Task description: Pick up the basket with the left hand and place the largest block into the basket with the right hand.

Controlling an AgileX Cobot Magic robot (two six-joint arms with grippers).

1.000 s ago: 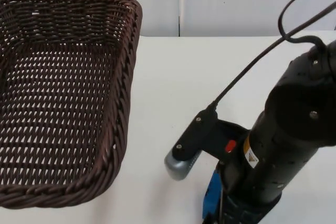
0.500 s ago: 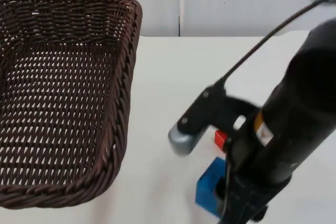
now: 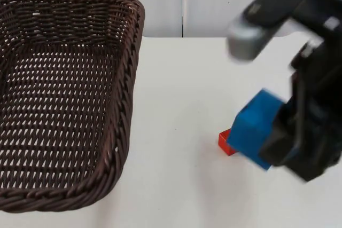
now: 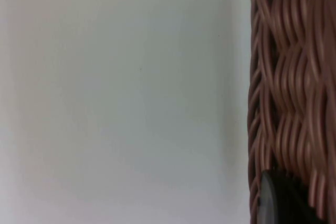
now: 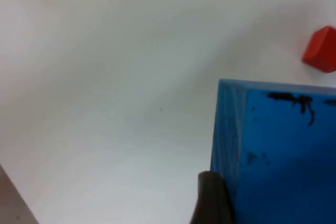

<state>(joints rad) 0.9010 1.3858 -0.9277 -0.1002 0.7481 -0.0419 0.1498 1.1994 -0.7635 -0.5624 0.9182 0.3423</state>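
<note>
one blue block (image 3: 255,128), tilted corner-down, clamped in the right pincer (image 3: 278,137) above the red block (image 3: 225,143).

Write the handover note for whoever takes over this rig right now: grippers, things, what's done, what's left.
Right gripper: shut on the blue block, lifted above the table, right of the basket.
Left gripper: at the basket's rim, holding it.
Red block: on the table, under the blue one.
Done: basket held, blue block picked up.
Left: carry it over the basket and release.
</note>
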